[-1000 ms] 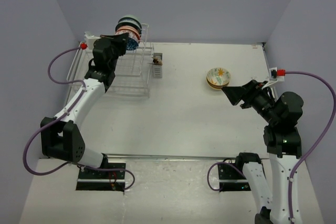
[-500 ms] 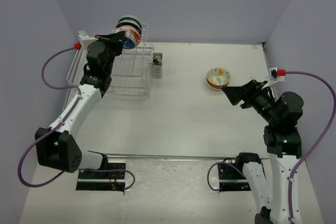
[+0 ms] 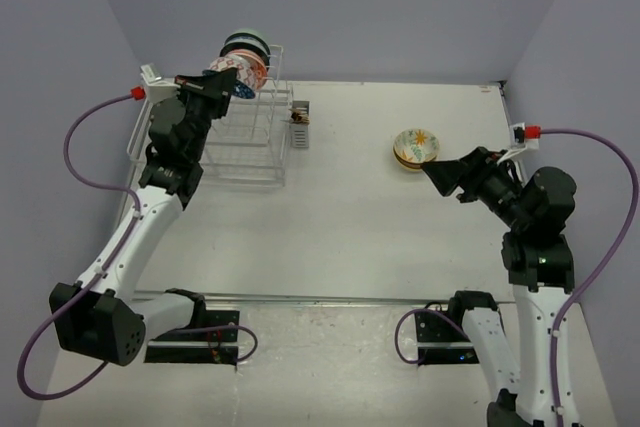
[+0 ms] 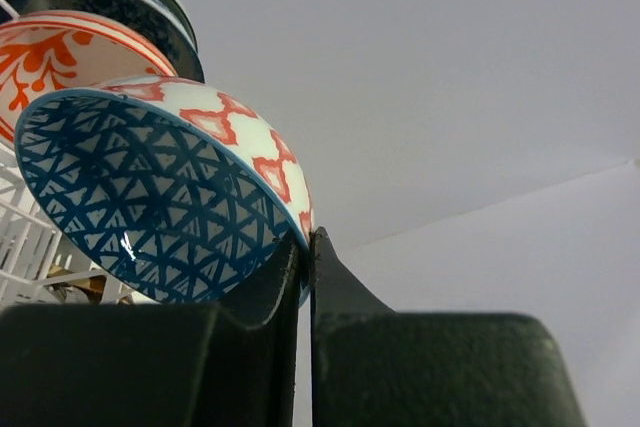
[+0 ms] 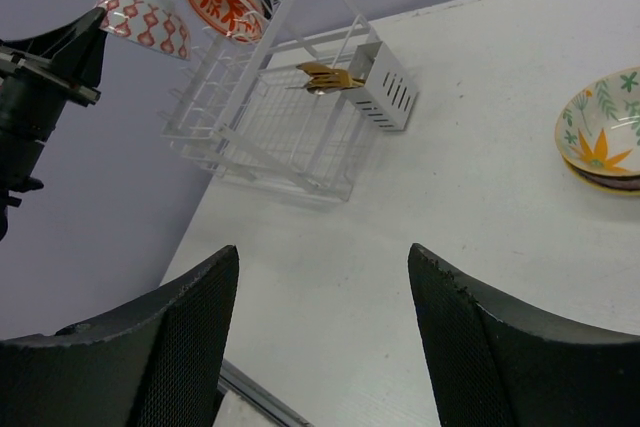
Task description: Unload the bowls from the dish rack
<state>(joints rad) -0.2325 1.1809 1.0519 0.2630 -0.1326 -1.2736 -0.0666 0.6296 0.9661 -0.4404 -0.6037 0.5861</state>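
bowls [image 4: 160,197]: one gripped, two stacked; one rack [image 3: 247,152]

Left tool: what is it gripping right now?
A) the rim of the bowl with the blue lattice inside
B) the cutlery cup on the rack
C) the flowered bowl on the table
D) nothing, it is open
A: in the left wrist view the left tool is pinched shut on the rim of the blue-lattice bowl, one finger inside the rim and one outside.

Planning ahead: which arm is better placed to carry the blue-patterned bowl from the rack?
Left: the left gripper is shut on the blue-patterned bowl; the right gripper hangs open across the table.
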